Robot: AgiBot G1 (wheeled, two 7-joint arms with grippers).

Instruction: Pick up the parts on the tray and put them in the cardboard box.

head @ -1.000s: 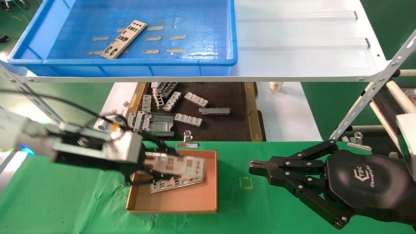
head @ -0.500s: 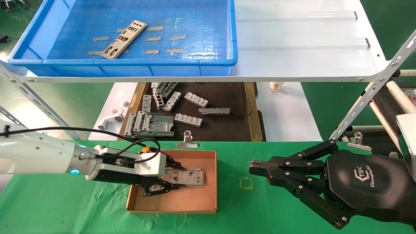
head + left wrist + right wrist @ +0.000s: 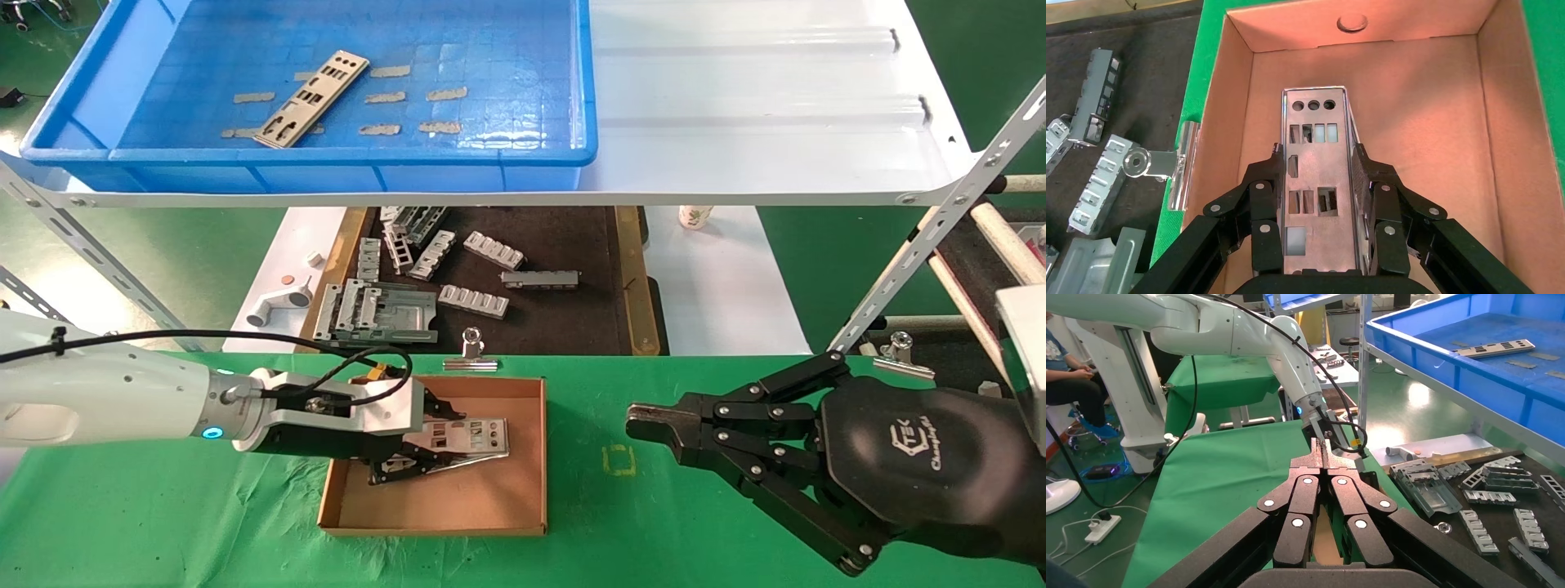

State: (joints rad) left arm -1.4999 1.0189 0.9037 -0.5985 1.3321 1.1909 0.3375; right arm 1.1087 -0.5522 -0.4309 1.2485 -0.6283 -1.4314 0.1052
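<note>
A thin silver part (image 3: 478,434) with punched cutouts is held low inside the brown cardboard box (image 3: 433,529). My left gripper (image 3: 425,445) is shut on its long edges. In the left wrist view the part (image 3: 1315,122) runs out between the fingers (image 3: 1364,177) of that gripper (image 3: 1318,152), and the edge of a second part (image 3: 1354,125) shows under it. Another part (image 3: 312,98) lies in the blue tray (image 3: 327,155) on the shelf. My right gripper (image 3: 641,425) is shut and empty, parked over the green cloth to the right of the box.
A dark surface (image 3: 572,318) behind the box carries several grey ribbed blocks (image 3: 472,300). A binder clip (image 3: 471,353) sits at the box's far wall. The white shelf (image 3: 735,122) and its slanted braces (image 3: 923,245) overhang the area. A yellow square mark (image 3: 619,460) is on the cloth.
My left gripper came in over the box with the part and lowered it; the part now rests low in the box, on the one beneath. The right arm has not moved.
</note>
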